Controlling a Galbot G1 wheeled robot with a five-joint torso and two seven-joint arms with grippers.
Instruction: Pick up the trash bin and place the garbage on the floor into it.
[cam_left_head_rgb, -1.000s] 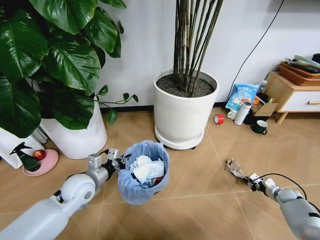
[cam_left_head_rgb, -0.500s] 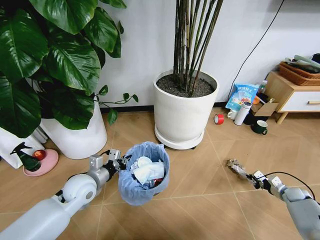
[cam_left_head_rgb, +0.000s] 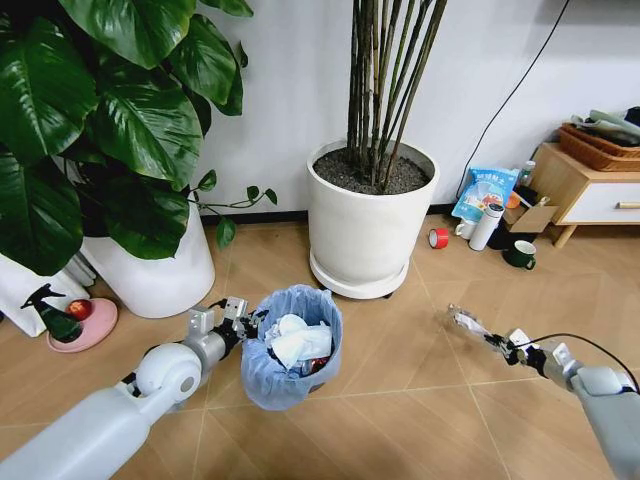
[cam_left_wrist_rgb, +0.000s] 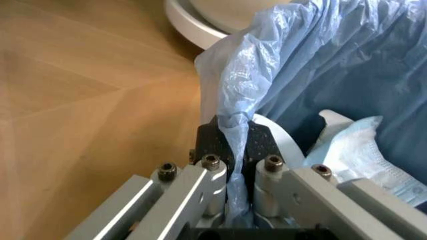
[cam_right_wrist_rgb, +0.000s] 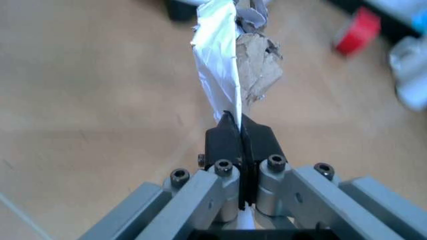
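The trash bin (cam_left_head_rgb: 290, 350), lined with a crinkly light-blue bag and holding crumpled white paper, hangs just above the wooden floor in the head view. My left gripper (cam_left_head_rgb: 243, 322) is shut on its rim; the left wrist view shows the black pads (cam_left_wrist_rgb: 217, 142) pinching the bag fold of the trash bin (cam_left_wrist_rgb: 320, 75). To the right, my right gripper (cam_left_head_rgb: 497, 345) is shut on a silvery wrapper (cam_left_head_rgb: 463, 322), a piece of garbage, held above the floor. In the right wrist view the silvery wrapper (cam_right_wrist_rgb: 223, 70) sticks out beyond my right gripper (cam_right_wrist_rgb: 238, 131).
A large white plant pot (cam_left_head_rgb: 368, 222) stands right behind the bin, another white pot (cam_left_head_rgb: 155, 275) with big leaves to the left. A spray bottle on a pink saucer (cam_left_head_rgb: 80, 325) sits far left. Red tape (cam_left_head_rgb: 438, 238), flask, mug and wooden cabinet (cam_left_head_rgb: 585, 190) lie at the back right.
My right gripper has lifted the silvery wrapper slightly and carried it a little forward. The left gripper and bin have shifted slightly right.
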